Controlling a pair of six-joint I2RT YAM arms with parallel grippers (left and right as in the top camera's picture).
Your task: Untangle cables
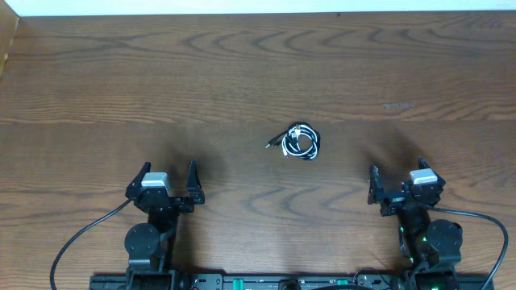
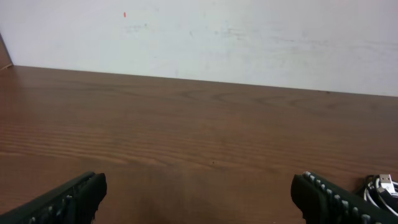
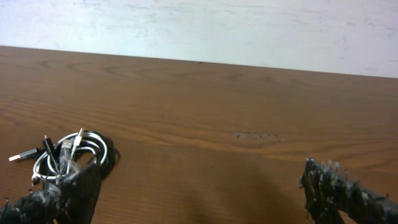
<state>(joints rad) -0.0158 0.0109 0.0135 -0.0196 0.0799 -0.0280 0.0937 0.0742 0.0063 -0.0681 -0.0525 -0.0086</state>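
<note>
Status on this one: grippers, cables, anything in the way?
Left gripper open, empty. Right gripper open, empty. White and black cables coiled in one bundle, untouched, ahead of both grippers. No obstacle seen near it.

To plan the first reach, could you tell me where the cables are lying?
In the overhead view the cables lie bundled on the table, slightly right of centre, nearer the right gripper than the left gripper.
</note>
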